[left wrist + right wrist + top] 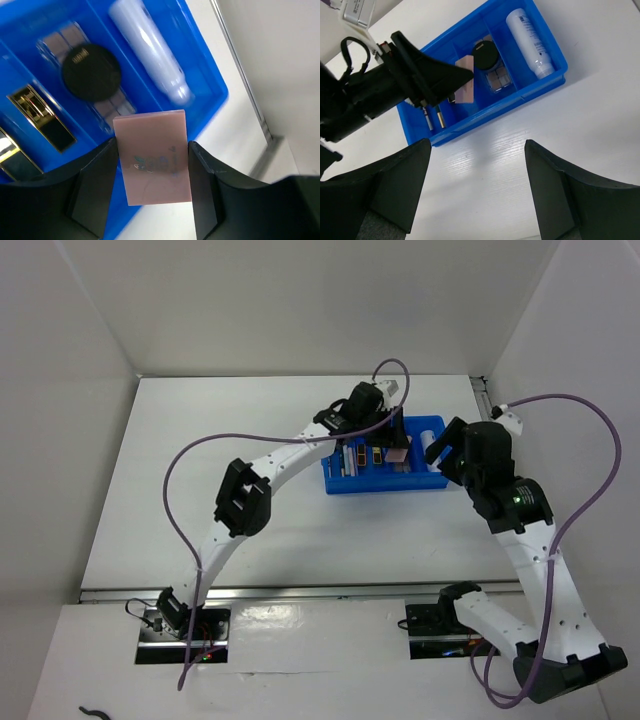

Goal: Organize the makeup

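Pink pad [152,157] pinched in my left fingers [97,190] above the tray [530,92]
I hold it by its two side edges; it looks thin, stiff, light and slick-faced, so a gentle edge grip suits it; my right fingers [395,185] hang wide apart over the tabletop [495,175].

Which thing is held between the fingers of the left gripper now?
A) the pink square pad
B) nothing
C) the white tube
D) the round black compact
A: the left gripper is clamped on the pink square pad, while the white tube and the round black compact lie in the blue tray.
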